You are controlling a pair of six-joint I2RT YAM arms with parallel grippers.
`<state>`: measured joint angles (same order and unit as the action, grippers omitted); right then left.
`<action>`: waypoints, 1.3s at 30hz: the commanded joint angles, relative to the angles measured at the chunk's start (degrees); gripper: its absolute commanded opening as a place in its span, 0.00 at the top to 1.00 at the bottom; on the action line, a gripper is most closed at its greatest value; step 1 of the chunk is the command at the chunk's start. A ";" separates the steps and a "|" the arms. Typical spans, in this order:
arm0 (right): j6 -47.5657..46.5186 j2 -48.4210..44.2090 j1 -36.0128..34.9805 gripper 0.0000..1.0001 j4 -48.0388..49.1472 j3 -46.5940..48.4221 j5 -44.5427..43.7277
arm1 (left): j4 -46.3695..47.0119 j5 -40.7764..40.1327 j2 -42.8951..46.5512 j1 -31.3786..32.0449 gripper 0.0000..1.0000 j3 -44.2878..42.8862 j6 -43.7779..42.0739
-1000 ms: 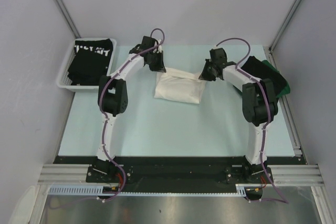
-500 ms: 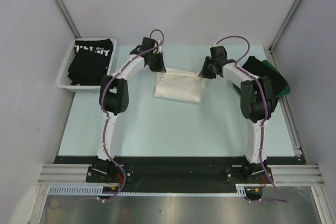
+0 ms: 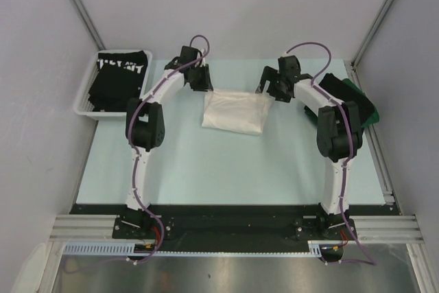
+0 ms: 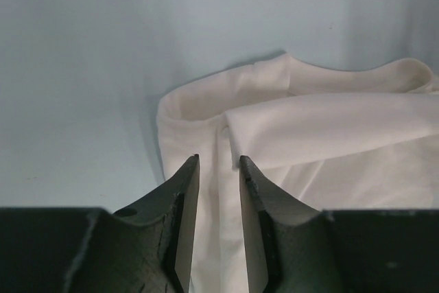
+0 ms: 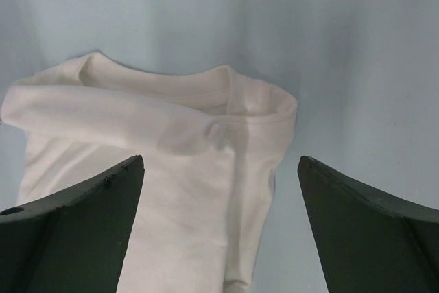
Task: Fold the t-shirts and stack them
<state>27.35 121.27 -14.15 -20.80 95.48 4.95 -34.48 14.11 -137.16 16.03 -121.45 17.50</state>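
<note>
A white t-shirt (image 3: 233, 111) lies folded on the pale table, its collar edge toward the far side. It shows no print from here. My left gripper (image 3: 204, 86) hovers over its far left corner, and in the left wrist view that gripper (image 4: 218, 162) is open by a narrow gap, with the white t-shirt (image 4: 329, 128) lying flat beneath it. My right gripper (image 3: 269, 86) hangs by the far right corner. In the right wrist view it (image 5: 221, 162) is wide open above the white t-shirt (image 5: 171, 169), holding nothing.
A white mesh basket (image 3: 82, 97) at the far left holds a black t-shirt with white lettering (image 3: 120, 77). At the right edge a black t-shirt (image 3: 336, 87) lies on a dark green one (image 3: 369, 113). Grey walls close in both sides.
Both grippers have opened and let go of the white t-shirt's far corners, the right one widely. The lifted edge has dropped flat and both wrists have drawn back a little.
</note>
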 commanded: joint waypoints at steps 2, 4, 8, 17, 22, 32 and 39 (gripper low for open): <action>-3.08 -8.77 -2.62 0.00 -1.43 1.63 -2.12 | -1.81 -0.93 8.92 -0.56 0.65 0.42 -2.38; -6.94 -10.70 -5.08 0.00 -2.75 2.34 -6.94 | -2.43 -0.57 10.50 -0.74 0.65 1.56 -3.08; -19.42 -10.45 -15.88 0.01 -8.02 6.28 -24.77 | -1.91 -0.22 18.04 -1.27 0.66 9.44 -3.61; -13.03 -0.78 -15.20 1.00 -13.32 11.04 -13.31 | 2.22 1.89 32.74 -1.97 0.67 31.50 -3.43; -12.58 5.27 -14.77 1.00 -12.95 18.06 -10.85 | 2.66 2.33 40.02 -1.88 0.69 39.87 -3.87; -13.11 16.01 -13.10 1.00 -13.57 33.09 -8.90 | 1.61 3.47 45.14 -1.88 0.69 46.12 -4.49; -13.20 19.79 -9.67 1.00 -12.43 33.11 -7.50 | 0.55 3.12 44.18 -1.88 0.69 45.34 -5.02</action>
<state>14.48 138.93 -26.48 -34.30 126.72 -3.38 -34.02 16.34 -94.48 14.48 -75.72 14.28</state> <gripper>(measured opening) 0.009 0.307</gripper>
